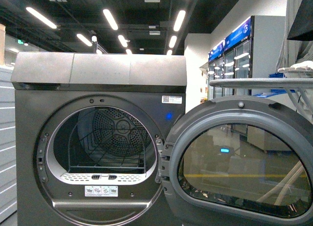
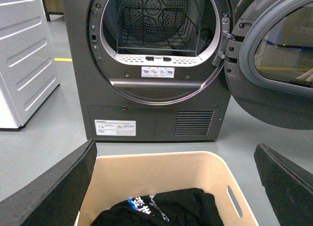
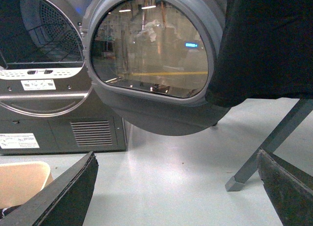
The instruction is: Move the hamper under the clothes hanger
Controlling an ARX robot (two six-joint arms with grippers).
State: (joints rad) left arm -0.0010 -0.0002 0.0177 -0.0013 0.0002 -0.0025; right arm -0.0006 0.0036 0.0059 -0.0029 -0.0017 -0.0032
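The cream hamper (image 2: 161,173) stands on the floor in front of the dryer, with a black printed garment (image 2: 166,209) lying in it. My left gripper (image 2: 174,146) hangs open over the hamper, one finger on each side of it, touching nothing. A corner of the hamper (image 3: 22,179) shows in the right wrist view. My right gripper (image 3: 176,155) is open over bare floor, between the hamper and a slanted leg of the clothes hanger (image 3: 274,143). A black garment (image 3: 266,45) hangs from the hanger. The hanger's top rail (image 1: 264,82) shows at the right in the front view.
The grey dryer (image 1: 98,74) faces me with its round door (image 1: 244,157) swung open to the right, toward the hanger's leg. A white appliance (image 2: 22,55) stands left of the dryer. Grey floor (image 3: 161,182) lies between hamper and hanger.
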